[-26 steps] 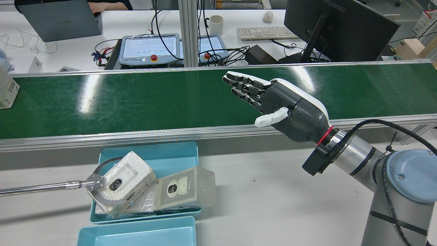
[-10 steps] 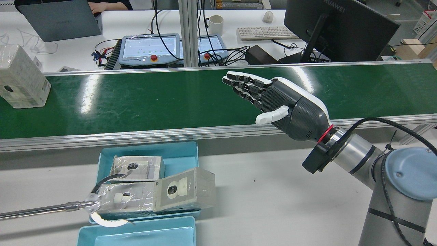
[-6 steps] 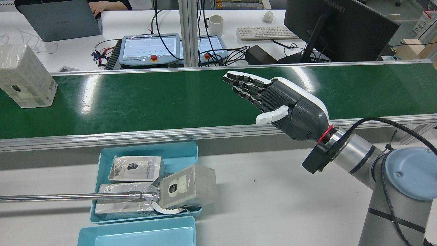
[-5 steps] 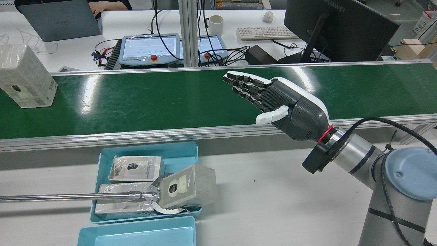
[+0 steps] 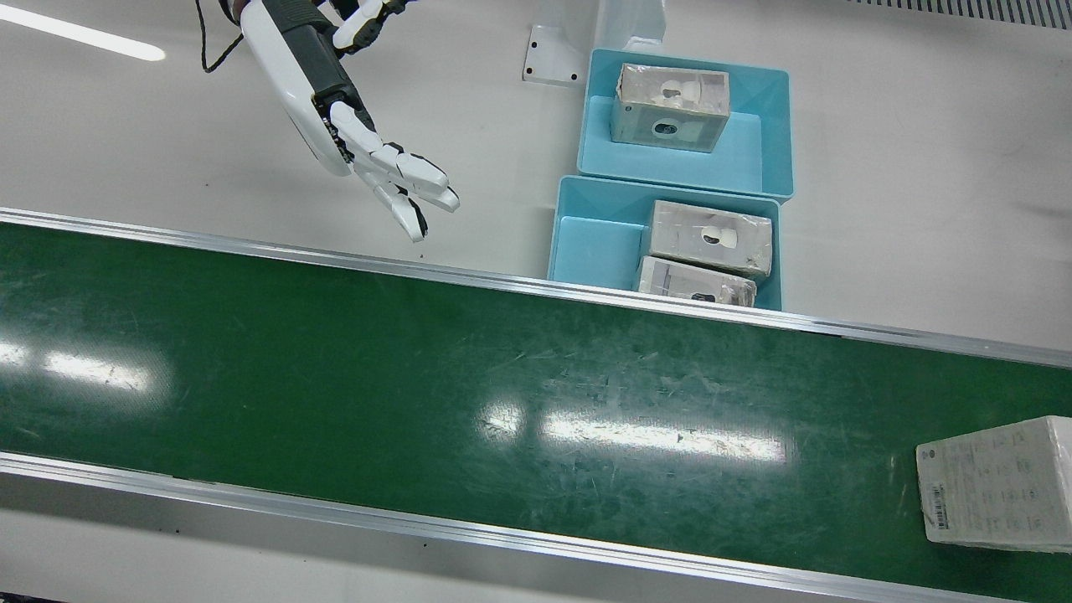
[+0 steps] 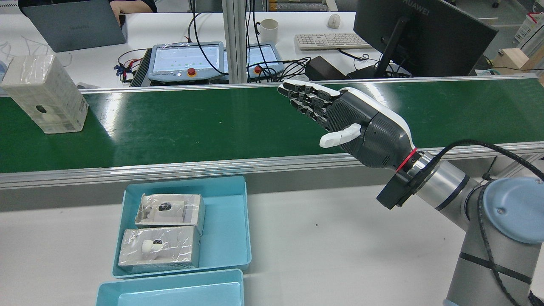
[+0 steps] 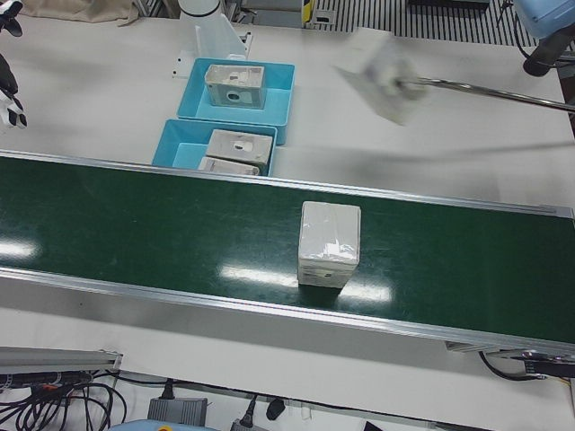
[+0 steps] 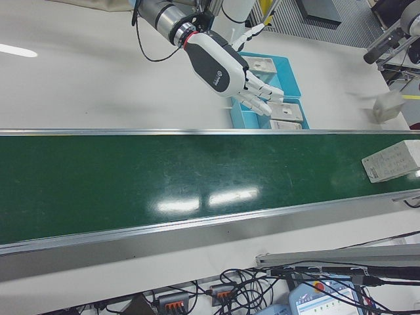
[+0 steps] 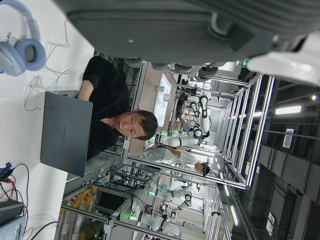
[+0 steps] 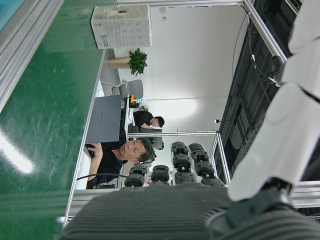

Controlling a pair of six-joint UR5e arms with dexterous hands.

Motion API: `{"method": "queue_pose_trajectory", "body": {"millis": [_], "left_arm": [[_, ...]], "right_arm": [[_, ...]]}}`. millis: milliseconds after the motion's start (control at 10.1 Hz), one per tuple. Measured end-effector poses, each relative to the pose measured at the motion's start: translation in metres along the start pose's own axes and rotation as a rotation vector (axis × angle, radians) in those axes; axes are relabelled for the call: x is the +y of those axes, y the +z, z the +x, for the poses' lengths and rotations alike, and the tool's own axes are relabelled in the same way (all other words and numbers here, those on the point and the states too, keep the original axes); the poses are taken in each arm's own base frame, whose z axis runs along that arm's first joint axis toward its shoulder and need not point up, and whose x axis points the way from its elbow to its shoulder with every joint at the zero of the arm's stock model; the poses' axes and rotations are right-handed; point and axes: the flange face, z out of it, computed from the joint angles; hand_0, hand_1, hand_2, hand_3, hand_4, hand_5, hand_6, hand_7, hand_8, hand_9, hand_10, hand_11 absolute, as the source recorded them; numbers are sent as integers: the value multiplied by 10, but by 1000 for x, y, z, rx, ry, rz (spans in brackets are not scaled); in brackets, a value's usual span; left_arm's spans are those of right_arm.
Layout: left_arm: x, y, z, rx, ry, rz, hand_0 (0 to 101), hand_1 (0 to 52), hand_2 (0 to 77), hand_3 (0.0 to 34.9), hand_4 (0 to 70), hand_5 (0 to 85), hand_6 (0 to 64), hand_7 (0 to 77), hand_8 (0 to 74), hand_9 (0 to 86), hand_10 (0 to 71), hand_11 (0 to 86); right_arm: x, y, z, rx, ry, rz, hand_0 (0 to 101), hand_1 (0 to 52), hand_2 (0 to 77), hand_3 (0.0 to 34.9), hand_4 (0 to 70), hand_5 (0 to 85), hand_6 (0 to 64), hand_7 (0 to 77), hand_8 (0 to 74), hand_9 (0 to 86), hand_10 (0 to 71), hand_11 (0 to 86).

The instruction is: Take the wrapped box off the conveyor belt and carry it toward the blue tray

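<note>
I am holding my right hand [image 6: 348, 123] open and empty, fingers [image 6: 304, 95] stretched out flat and close together, thumb sticking off to the side; it is hovering over the near part of the conveyor belt [image 6: 212, 123], palm turned toward the belt's left end; I am gripping nothing.

My left hand [image 9: 165, 25] is showing as a dark palm edge in its own camera; it is open.

The wrapped box [image 6: 46, 95] is standing upright on the belt far off to my left, well apart from my fingers; the front view is showing it [image 5: 997, 486] at the belt's far edge side.

The blue tray [image 6: 229, 182] is sitting on the table just below the belt's near rail, between me and the box, with two wrapped boxes [image 6: 170, 208] already lying in its left half.

What I am worrying about: if the belt is carrying the box toward me, closing late is likely to let it slide past or knock it over, since it is standing tall and narrow; the shiny wrap is probably slippery, so a shallow pinch risks dropping it; swinging low toward the tray risks clipping the rail; and a blurred box on a metal rod [image 7: 377, 63] is moving in the air above the table, so our paths may be crossing.
</note>
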Motion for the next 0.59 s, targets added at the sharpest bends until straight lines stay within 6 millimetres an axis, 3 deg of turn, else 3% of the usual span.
{"method": "queue_pose_trajectory", "body": {"millis": [593], "left_arm": [[0,0,0,0,0,0,0,0,5,0,0,11,0,5,0,0,5,0]], "right_arm": [[-7,-8,-7,-2,-8,19,400,65,125,0,87,115,87,65,55,27,49,82]]}}
